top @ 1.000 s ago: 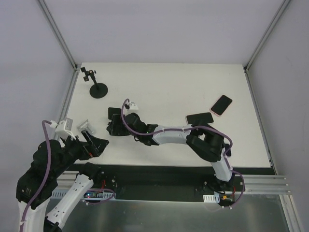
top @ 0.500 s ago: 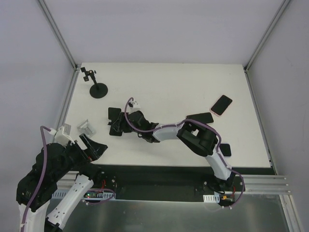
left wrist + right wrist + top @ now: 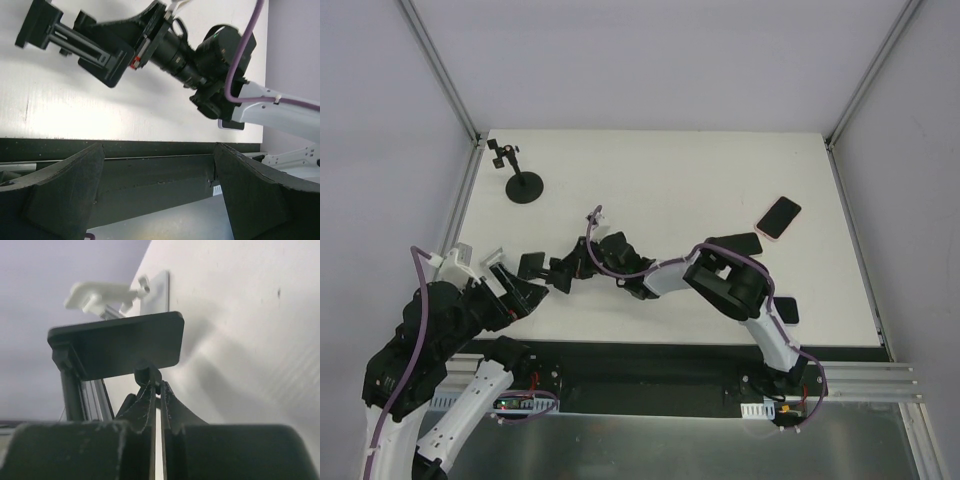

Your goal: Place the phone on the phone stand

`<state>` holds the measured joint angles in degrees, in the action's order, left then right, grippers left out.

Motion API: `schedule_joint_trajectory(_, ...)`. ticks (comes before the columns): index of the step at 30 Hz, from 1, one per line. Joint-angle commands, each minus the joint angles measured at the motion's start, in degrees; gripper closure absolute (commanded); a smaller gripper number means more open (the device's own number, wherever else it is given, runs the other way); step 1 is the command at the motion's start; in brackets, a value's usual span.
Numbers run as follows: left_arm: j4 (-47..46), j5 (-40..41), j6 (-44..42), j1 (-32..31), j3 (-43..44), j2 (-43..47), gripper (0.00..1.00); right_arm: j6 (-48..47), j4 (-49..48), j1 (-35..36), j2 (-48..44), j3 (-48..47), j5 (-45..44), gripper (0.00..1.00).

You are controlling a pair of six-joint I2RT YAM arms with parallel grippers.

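The right gripper point(image 3: 156, 386) is clamped shut on the thin neck under a black holder point(image 3: 117, 342), a flat plate with a sliding clamp bar. It reaches across to the near left of the table point(image 3: 670, 180), I'd guess to bring that piece within reach of the other arm. The left gripper point(image 3: 159, 150) hangs just beside it, jaws spread wide with nothing between them, seemingly placed to receive or steady it. The pink-edged phone point(image 3: 779, 217) lies flat at the far right, well apart from both grippers. A dark slab point(image 3: 734, 243) near it, half under the right arm, could be a second phone; I can't tell. A round-based stand point(image 3: 525, 187) sits at the far left, and I can't settle which of the two is meant to take the phone. Whether the holder is clear of the table or resting on it is unclear, and a white piece point(image 3: 107, 292) behind it is too cut off to name.
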<state>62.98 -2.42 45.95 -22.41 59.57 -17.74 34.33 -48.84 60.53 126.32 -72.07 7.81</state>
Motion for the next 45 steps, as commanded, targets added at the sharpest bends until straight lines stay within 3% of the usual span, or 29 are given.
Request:
schedule_joint_trajectory(1,-3.6,0.6,0.4,0.2,-0.4,-2.3,0.11,6.6,-11.6,2.5,-3.4,7.4,-0.7,0.99)
schedule_joint_trajectory(9,-4.9,0.9,0.8,0.2,-1.6,-1.9,0.11,8.9,-7.4,6.2,-10.7,14.8,-6.5,0.99)
schedule_joint_trajectory(16,-6.0,-4.7,-1.2,0.3,-4.8,-2.8,0.10,9.7,-4.4,5.6,-19.3,19.5,-7.5,0.99)
schedule_joint_trajectory(21,-7.6,-6.6,-2.7,0.2,-8.8,-3.0,0.12,23.6,-0.5,4.2,-22.0,23.4,-11.6,0.99)
schedule_joint_trajectory(24,-10.1,-7.6,-2.1,0.3,-13.0,-2.7,0.17,35.7,11.2,4.2,-25.1,24.1,-14.8,0.99)
schedule_joint_trajectory(28,-14.3,-4.3,1.8,0.2,-15.5,-0.6,0.20,44.2,36.1,4.9,-31.0,19.7,-16.4,0.99)
schedule_joint_trajectory(29,-15.0,-3.2,3.0,0.2,-16.0,0.2,0.20,45.0,38.0,5.2,-31.4,18.1,-16.9,0.99)
schedule_joint_trajectory(32,-16.8,-0.6,3.5,0.2,-15.7,1.8,0.19,46.6,38.2,6.5,-30.4,17.8,-17.4,0.99)
schedule_joint_trajectory(36,-16.8,-2.3,2.0,0.3,-13.6,0.3,0.18,53.2,27.6,8.1,-26.9,21.5,-16.3,0.99)
schedule_joint_trajectory(39,-16.7,-5.1,1.7,0.2,-13.5,-0.3,0.16,48.7,20.7,8.8,-27.3,22.7,-15.5,0.69)
schedule_joint_trajectory(40,-16.7,-6.1,1.7,0.2,-13.6,0.0,0.16,45.5,19.2,8.9,-27.9,22.8,-15.5,0.46)
schedule_joint_trajectory(42,-16.5,-6.8,1.2,0.2,-13.4,0.2,0.15,34.5,19.5,9.0,-30.2,23.0,-14.1,0.21)
schedule_joint_trajectory(43,-16.3,-7.2,0.9,0.2,-13.3,0.5,0.15,30.8,19.1,9.0,-31.1,23.7,-13.6,0.03)
schedule_joint_trajectory(44,-16.1,-7.6,0.0,0.2,-12.7,0.6,0.15,21.0,18.9,9.1,-31.9,24.3,-13.1,0.00)
schedule_joint_trajectory(45,-16.0,-8.0,-0.5,0.2,-12.4,0.6,0.14,15.6,18.6,9.1,-33.4,24.7,-12.0,0.04)
